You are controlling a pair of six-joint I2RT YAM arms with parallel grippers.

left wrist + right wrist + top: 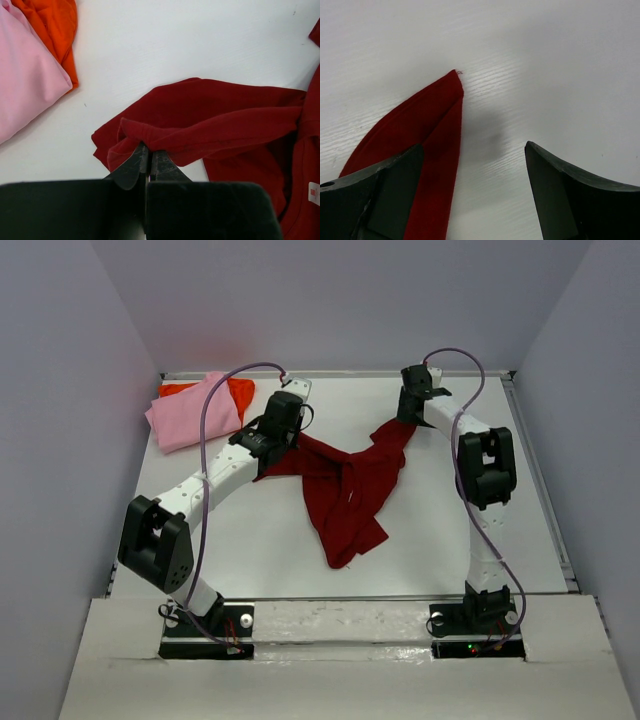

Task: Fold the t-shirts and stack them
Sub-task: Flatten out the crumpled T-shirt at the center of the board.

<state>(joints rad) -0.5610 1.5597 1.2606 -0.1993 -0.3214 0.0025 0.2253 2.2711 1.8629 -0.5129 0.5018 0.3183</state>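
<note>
A white table (250,540) (grey walls (60,360) around) — crimson shirt (345,490) sprawled mid-surface.

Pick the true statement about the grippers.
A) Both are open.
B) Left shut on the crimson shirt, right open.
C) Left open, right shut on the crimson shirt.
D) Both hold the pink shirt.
B: the left gripper pinches a fold of the crimson shirt, while the right gripper shows its fingers wide apart.
</note>
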